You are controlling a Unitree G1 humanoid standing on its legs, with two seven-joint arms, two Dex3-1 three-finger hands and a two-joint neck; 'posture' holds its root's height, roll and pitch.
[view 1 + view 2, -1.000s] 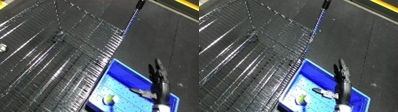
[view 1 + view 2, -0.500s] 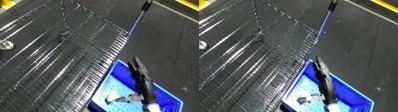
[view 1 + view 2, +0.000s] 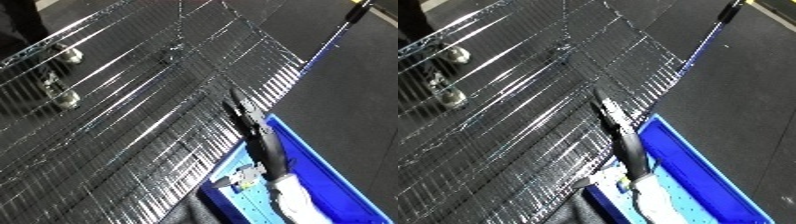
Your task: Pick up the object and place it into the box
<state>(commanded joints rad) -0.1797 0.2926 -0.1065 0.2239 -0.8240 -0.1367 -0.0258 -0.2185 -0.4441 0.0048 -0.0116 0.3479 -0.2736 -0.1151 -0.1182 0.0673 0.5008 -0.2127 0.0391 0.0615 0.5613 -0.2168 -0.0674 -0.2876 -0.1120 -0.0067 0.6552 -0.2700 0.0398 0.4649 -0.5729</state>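
Right hand reaches far-left with straight, empty fingers, crossing from the blue bin onto the wire rack. The object can't be made out on the rack, so its direction from the fingers is unclear. No left hand in sight.

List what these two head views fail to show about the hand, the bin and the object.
- Object: no view shows it clearly; the right hand and forearm cover part of the bin floor.
- Bin: near end cut off by the lower edge in both views.
- Left hand: in neither view.
- Person beyond the wire shelf, upper left: only legs and shoes in view.
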